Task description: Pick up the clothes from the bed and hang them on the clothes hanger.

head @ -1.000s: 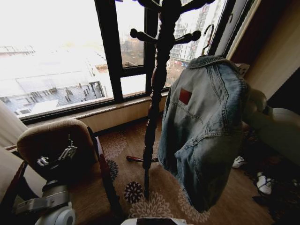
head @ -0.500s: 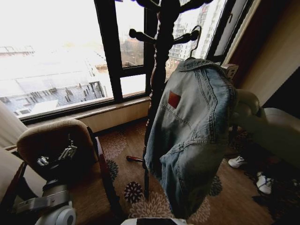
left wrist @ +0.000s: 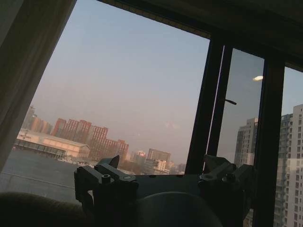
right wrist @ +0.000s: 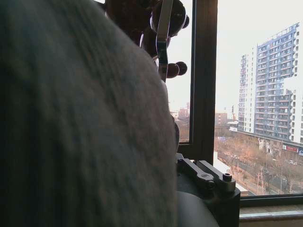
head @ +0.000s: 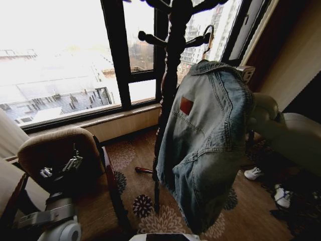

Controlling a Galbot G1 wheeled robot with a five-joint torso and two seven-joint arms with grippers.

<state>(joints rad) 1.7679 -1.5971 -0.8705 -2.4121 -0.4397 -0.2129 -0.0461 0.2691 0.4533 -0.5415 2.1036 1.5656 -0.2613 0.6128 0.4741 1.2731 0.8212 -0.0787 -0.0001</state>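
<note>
The clothes, a faded light blue denim jacket (head: 210, 130) with a red label, hang on the clothes hanger, whose wire hook (head: 207, 36) sits right beside a peg of the dark wooden coat stand (head: 168, 100). Whether the hook rests on the peg I cannot tell. My right arm (head: 281, 130) reaches in behind the jacket's shoulder. My right gripper (right wrist: 189, 165) is most likely shut on the hanger there, with the denim (right wrist: 80, 118) covering most of it and the hook (right wrist: 163, 38) just beyond. My left gripper (left wrist: 163, 165) stands open, parked low over the armchair (head: 60, 148). The bed is out of view.
A large window with black frames (head: 118, 55) runs behind the stand above a wooden sill. The stand's foot stands on a patterned carpet (head: 150, 206). White shoes (head: 255, 173) lie on the floor at the right, by a dark wall corner.
My right arm carried the jacket to the left, bringing the hanger's hook up to the stand's peg. In the last half second it barely shifted. The left arm stayed still.
</note>
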